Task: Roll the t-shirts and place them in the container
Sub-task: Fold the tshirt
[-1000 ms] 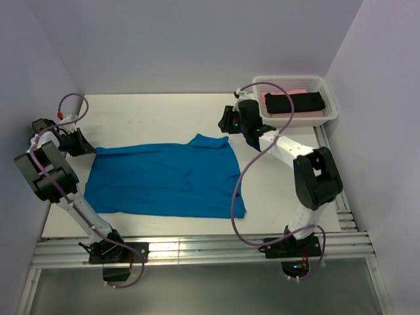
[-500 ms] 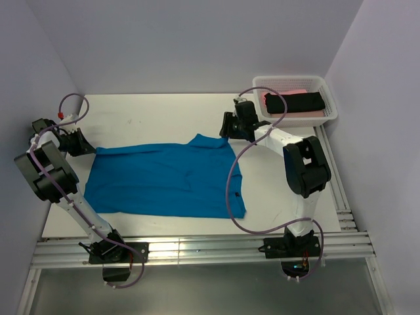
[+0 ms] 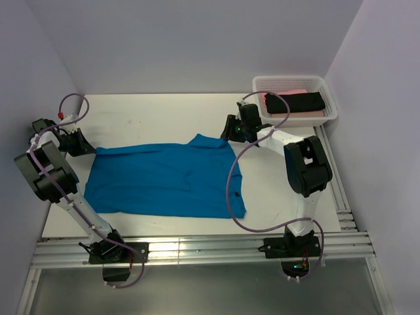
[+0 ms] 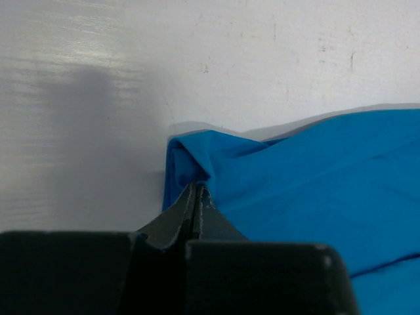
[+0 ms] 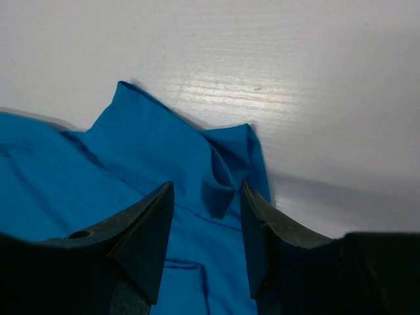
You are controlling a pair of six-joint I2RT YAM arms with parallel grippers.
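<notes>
A bright blue t-shirt (image 3: 164,180) lies spread flat across the middle of the table. My left gripper (image 3: 88,149) sits at the shirt's far left corner and is shut on it; in the left wrist view the closed jaws (image 4: 197,188) pinch a bunched fold of blue cloth (image 4: 315,197). My right gripper (image 3: 228,134) hovers open over the shirt's back right corner. In the right wrist view its fingers (image 5: 205,190) straddle a small raised fold of the blue t-shirt (image 5: 131,164) without gripping it. A black t-shirt (image 3: 295,102) lies rolled on a pink t-shirt (image 3: 308,113).
The white mesh basket (image 3: 331,108) holding the black and pink shirts stands at the back right corner. Metal rails (image 3: 197,249) run along the near edge, and more rails run down the right side. Walls close in on the left, back and right.
The right arm's elbow has swung back and inward while its gripper stayed by the shirt's back right corner, jaws a little wider. The left arm and the shirt have not moved.
</notes>
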